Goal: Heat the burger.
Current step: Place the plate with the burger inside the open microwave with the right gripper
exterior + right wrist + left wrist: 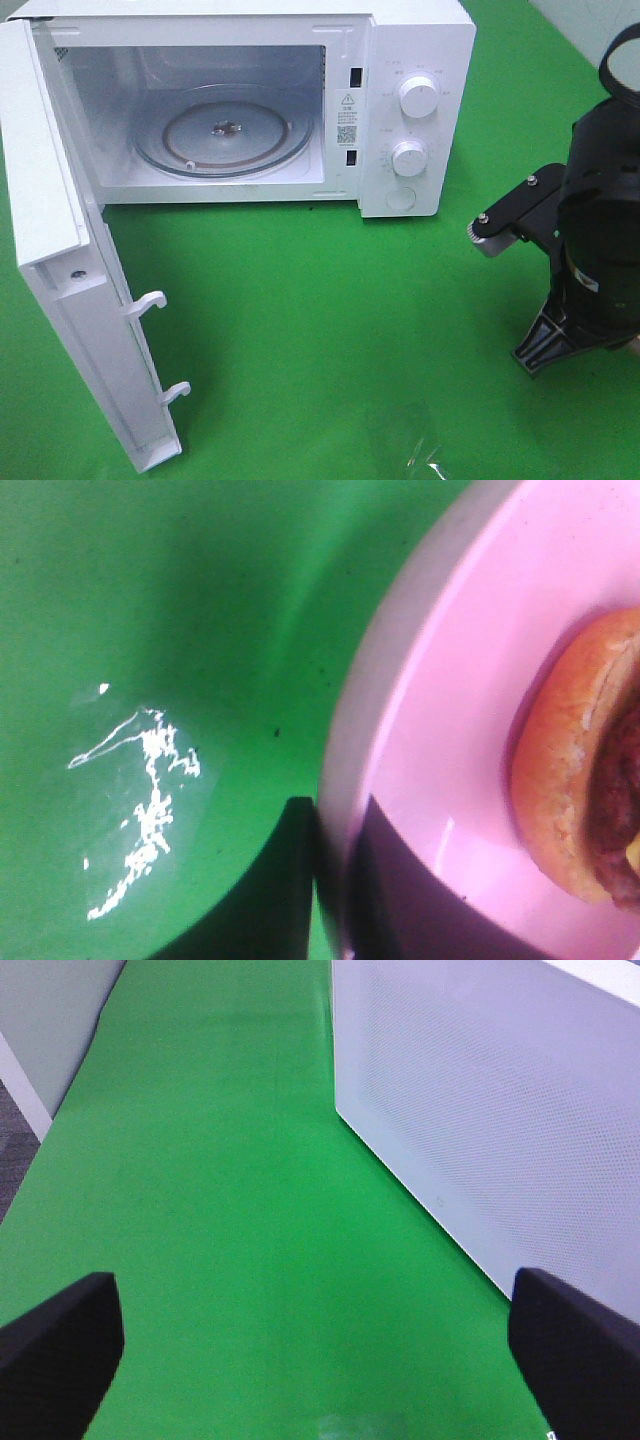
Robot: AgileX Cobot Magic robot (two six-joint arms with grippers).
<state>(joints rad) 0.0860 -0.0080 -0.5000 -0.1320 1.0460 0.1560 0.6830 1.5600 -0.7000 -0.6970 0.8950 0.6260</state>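
In the right wrist view the burger (575, 780) lies on a pink plate (450, 710), with only part of its golden-brown bun and dark patty showing at the frame's edge. My right gripper (335, 825) is shut on the plate's rim, one dark finger (285, 890) under it and the other on its inner side. In the high view the right arm (600, 230) stands at the right edge, and plate and burger are hidden there. My left gripper (320, 1320) is open over bare green cloth, with nothing between its fingers.
The white microwave (420, 60) stands at the back, its door (60, 250) swung wide open to the left. A glass turntable (225, 130) sits inside. Close beside the left gripper is a white microwave panel (500, 1110). A clear film patch (410, 445) lies on the cloth.
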